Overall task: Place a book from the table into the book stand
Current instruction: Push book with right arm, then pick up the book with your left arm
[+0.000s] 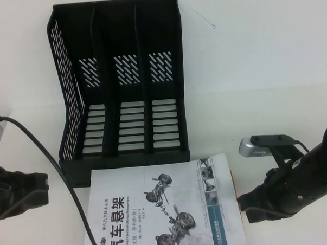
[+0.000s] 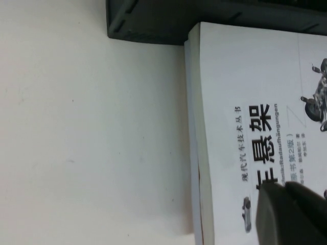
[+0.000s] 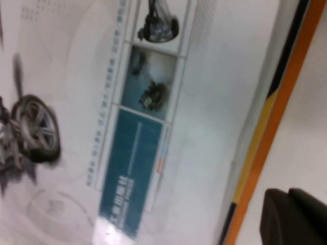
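Observation:
The white-covered book lies flat on the white table, just in front of the black book stand, whose three slots hold nothing. My left gripper is shut and empty, held up beside the book's left edge. In the left wrist view its fingertips show over the cover, well away from the stand's base corner. My right gripper is shut and empty, close to the book's right edge. In the right wrist view it sits over bare table beside the cover.
An orange-and-black edge of a second book sticks out from under the white book's right side, also seen in the high view. A black cable runs from the left arm across the book's near-left corner.

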